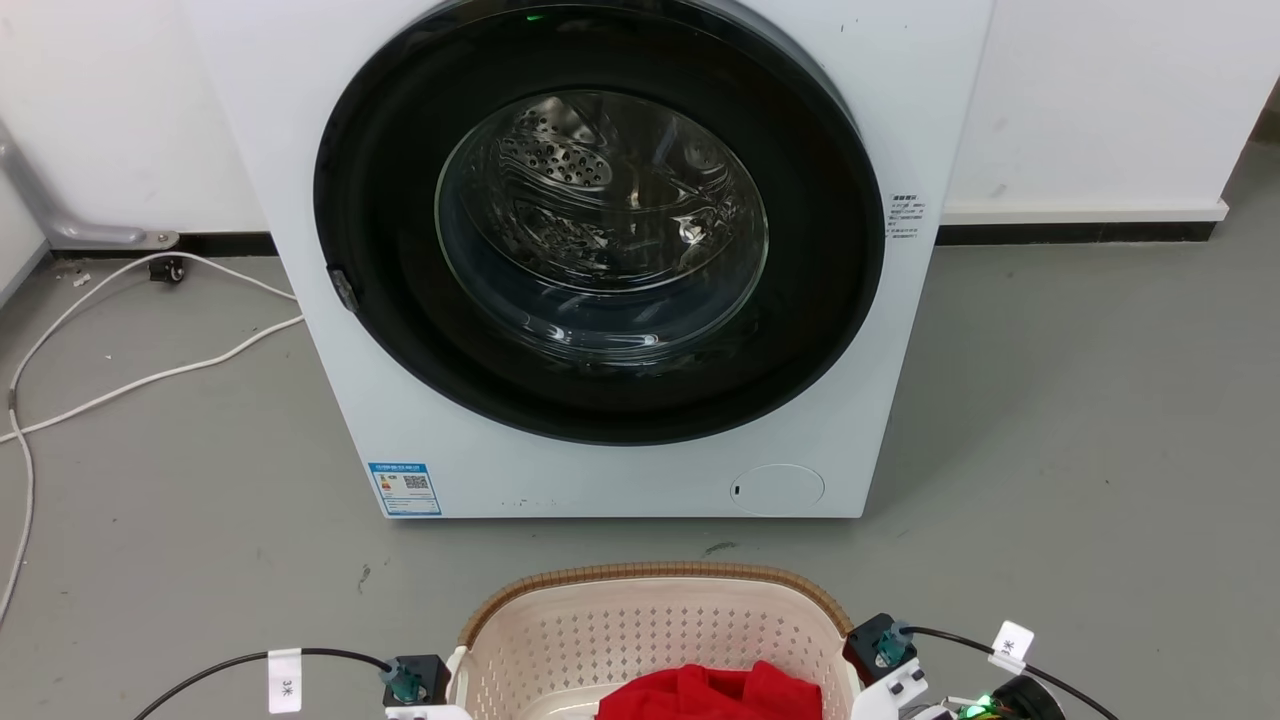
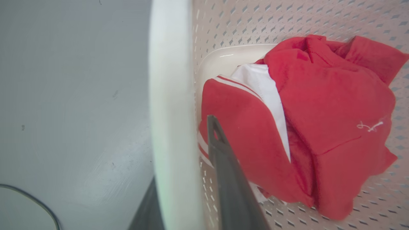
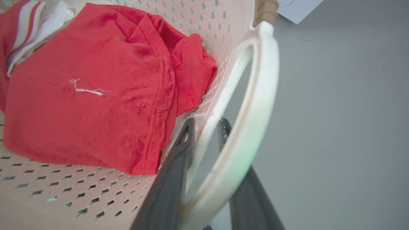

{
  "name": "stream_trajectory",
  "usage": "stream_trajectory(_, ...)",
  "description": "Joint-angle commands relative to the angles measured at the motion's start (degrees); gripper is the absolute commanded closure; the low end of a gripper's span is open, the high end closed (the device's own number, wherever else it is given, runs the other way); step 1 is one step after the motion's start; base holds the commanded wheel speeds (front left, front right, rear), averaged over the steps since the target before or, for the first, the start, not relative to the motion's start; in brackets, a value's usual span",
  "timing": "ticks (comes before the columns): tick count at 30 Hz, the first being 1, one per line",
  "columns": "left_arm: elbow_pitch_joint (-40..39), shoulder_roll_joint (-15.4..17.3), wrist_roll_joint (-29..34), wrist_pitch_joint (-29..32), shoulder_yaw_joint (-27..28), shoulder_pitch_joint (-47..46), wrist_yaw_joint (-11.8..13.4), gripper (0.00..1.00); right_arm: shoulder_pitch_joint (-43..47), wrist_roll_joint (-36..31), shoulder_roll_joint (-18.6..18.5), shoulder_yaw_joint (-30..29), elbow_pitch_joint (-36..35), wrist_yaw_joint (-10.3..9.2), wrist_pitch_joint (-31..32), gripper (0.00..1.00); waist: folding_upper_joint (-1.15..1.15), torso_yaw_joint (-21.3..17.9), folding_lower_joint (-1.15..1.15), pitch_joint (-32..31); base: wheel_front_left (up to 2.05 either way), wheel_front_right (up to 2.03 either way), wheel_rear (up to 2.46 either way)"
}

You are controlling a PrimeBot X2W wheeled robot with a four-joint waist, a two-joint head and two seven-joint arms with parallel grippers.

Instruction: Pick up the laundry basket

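The laundry basket (image 1: 640, 575), holding red clothes (image 1: 710, 692), is set on the floor (image 1: 1050, 450) before the washing machine (image 1: 600, 480). For a level lift, its handles are straddled by the left gripper (image 2: 179, 143) and right gripper (image 3: 207, 127); whether they are clamped cannot be told.

Soft, even light glints off the round glass washer door (image 1: 600, 220), while the near white plastic handle (image 2: 171, 95) blurs.

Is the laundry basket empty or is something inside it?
Not empty: the laundry basket holds crumpled red clothing with some white fabric, lying on its bottom; it is far from full.
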Motion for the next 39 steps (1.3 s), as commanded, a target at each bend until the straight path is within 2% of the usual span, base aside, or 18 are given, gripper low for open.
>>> stream_trajectory(1, -0.1, 1.1, -0.1, -0.3, -0.5, 0.7, -0.2, 1.00, 0.4, 0.0, -1.0, 0.3, 0.3, 0.16, -0.1, 1.00, -0.01, 0.0, 0.00, 0.0, 0.00, 0.00, 0.00)
stream_trajectory(39, -0.1, 2.4, -6.0, 0.1, -6.8, 0.7, -0.2, 1.00, 1.2, 3.1, -0.9, 3.3, 0.5, 0.16, 0.8, 1.00, -0.01, 0.2, 0.00, -0.3, 0.00, 0.00, 0.00)
